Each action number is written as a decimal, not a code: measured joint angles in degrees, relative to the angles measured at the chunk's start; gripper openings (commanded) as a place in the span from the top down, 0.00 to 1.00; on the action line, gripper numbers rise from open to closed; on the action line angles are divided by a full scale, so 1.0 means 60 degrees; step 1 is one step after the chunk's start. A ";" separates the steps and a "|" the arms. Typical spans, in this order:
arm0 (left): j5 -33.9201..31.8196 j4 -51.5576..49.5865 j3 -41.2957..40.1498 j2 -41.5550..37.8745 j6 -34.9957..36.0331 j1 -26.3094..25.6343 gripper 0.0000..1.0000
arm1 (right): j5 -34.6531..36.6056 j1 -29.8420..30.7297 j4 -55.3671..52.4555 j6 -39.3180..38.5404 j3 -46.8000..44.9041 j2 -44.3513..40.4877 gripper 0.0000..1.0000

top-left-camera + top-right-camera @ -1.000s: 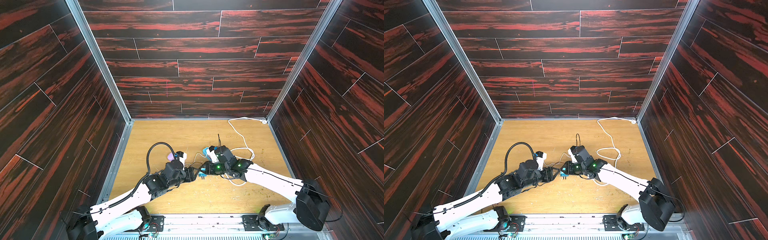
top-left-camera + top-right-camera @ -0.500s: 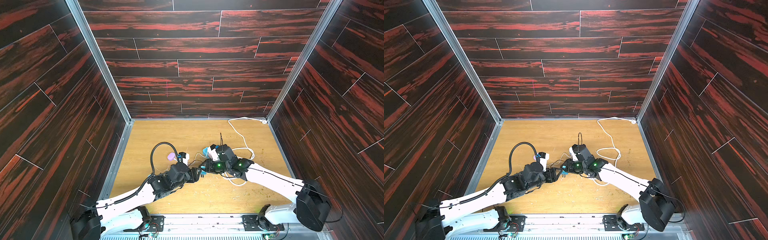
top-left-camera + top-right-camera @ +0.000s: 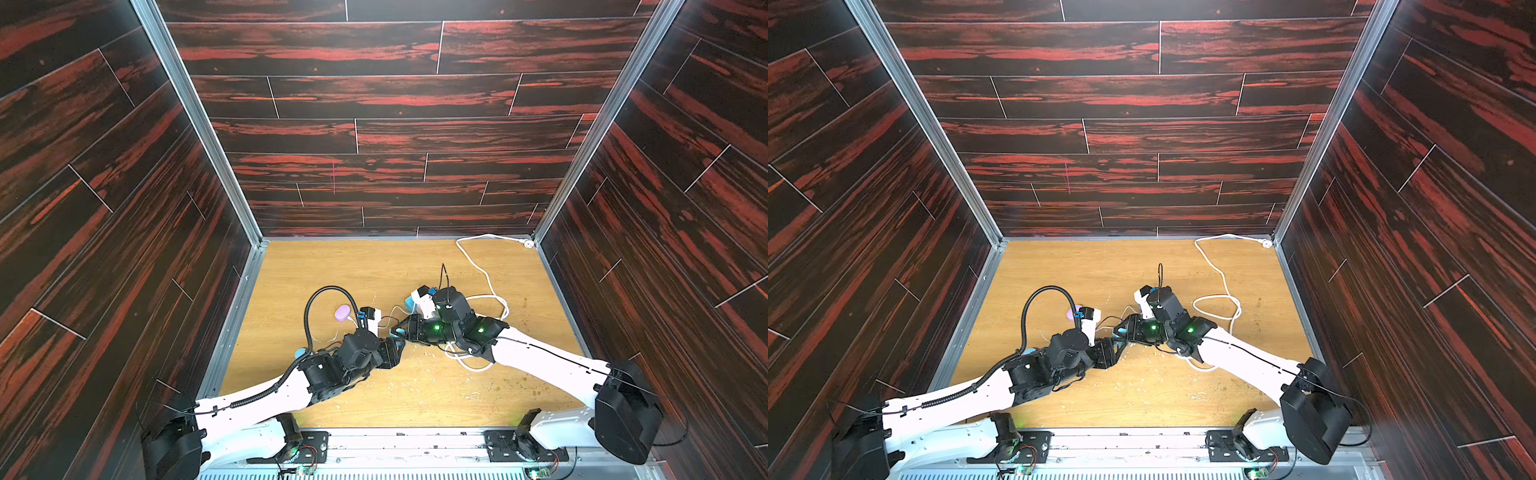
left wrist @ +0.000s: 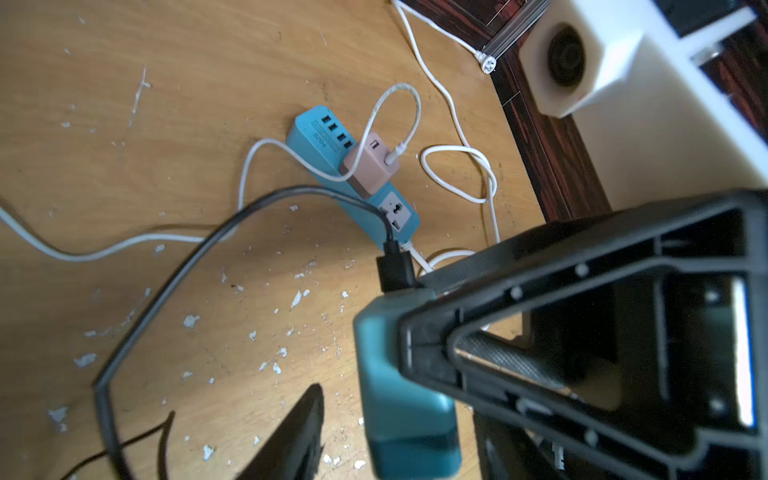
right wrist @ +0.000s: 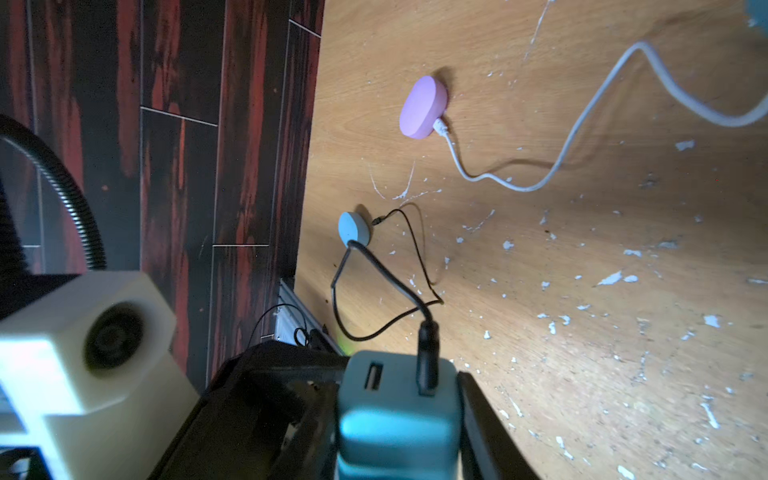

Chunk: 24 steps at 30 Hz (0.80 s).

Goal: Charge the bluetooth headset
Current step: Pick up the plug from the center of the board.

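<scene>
Top views first: the left gripper (image 3: 394, 348) has shifted only slightly since a second ago, and the tips nearly meet. The right arm has barely budged.

Left wrist cam: a boxy matte teal USB charger (image 4: 405, 386) with a black plug (image 4: 395, 272) in it. One left finger (image 4: 299, 432) sits just beside it, so I can't tell its grip.

Right wrist cam: the right jaws are clamped on that charger. A thin black cable (image 5: 386, 282) loops to the smooth oval blue-grey headset case (image 5: 353, 228), which lies on the scuffed wood-grain table (image 5: 582, 291) near the side wall.
</scene>
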 measured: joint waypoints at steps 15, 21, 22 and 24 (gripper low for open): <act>0.0051 0.0353 -0.0015 0.0113 -0.0047 0.0007 0.83 | -0.0127 -0.0047 0.0222 -0.0029 -0.0102 -0.0131 0.53; 0.0109 0.0259 -0.0149 -0.0113 0.0222 -0.0036 0.84 | -0.0193 -0.0444 0.0222 -0.0474 -0.0645 -0.0940 0.47; 0.0113 0.0211 -0.0200 -0.0208 0.0277 -0.0036 0.84 | -0.0240 -0.0616 0.0255 -0.0601 -0.0801 -0.1177 0.47; 0.0157 0.0113 -0.0299 -0.0470 0.0401 -0.0036 0.84 | -0.0474 -0.0892 0.0382 -0.0860 -0.1111 -0.1610 0.47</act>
